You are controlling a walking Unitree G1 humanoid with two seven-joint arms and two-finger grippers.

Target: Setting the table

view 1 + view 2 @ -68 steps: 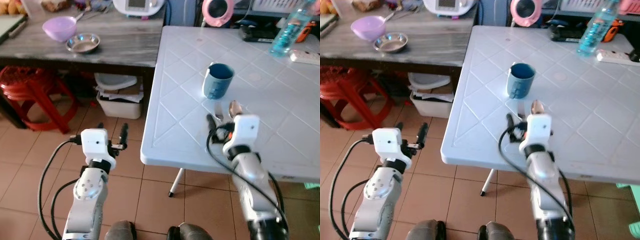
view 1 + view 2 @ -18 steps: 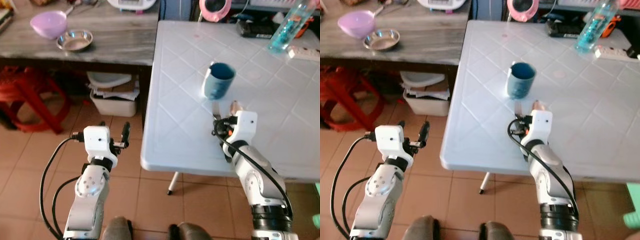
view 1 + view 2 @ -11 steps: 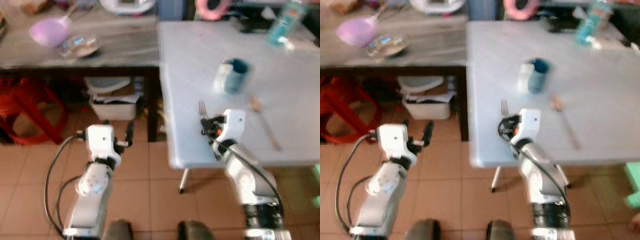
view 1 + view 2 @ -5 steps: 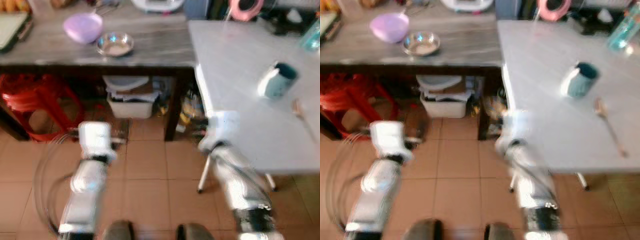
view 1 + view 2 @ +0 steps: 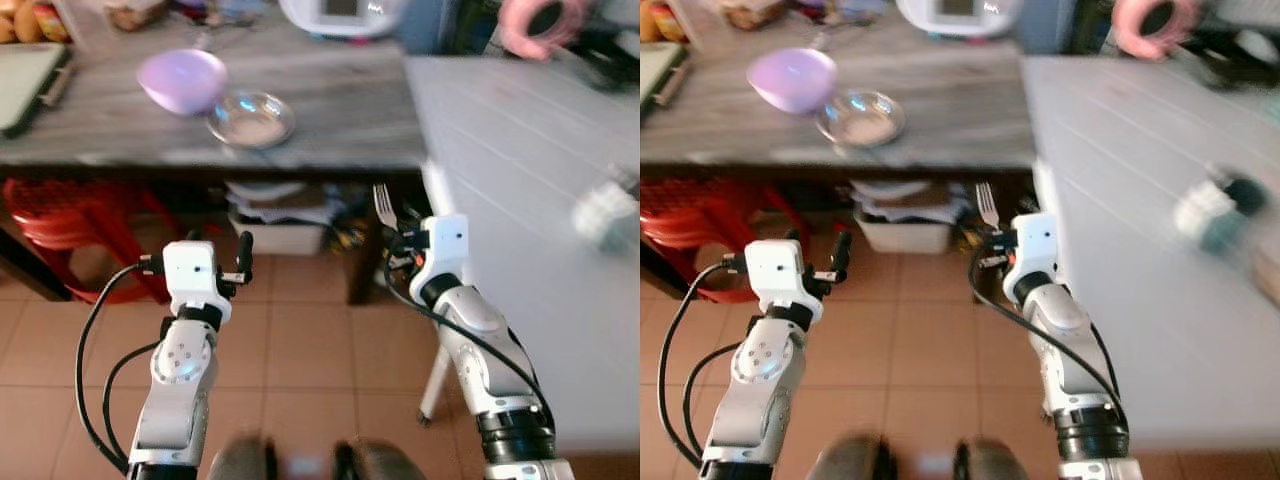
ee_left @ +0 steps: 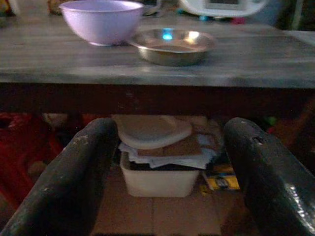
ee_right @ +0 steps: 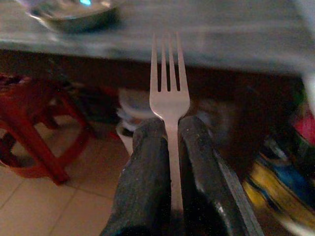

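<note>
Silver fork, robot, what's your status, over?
Right gripper shut on silver metal fork, tines up. Left gripper open, idle. Grey wooden table ahead, edge close.

Open floor [image 5: 300, 350] lies before both arms (the wooden table [image 5: 330, 120] and white table [image 5: 520, 150] wall it in ahead).

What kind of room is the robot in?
Probably a home kitchen or dining area. A purple bowl and a metal dish sit on a wooden counter, a white table stands beside it, and the right gripper holds a fork.
</note>
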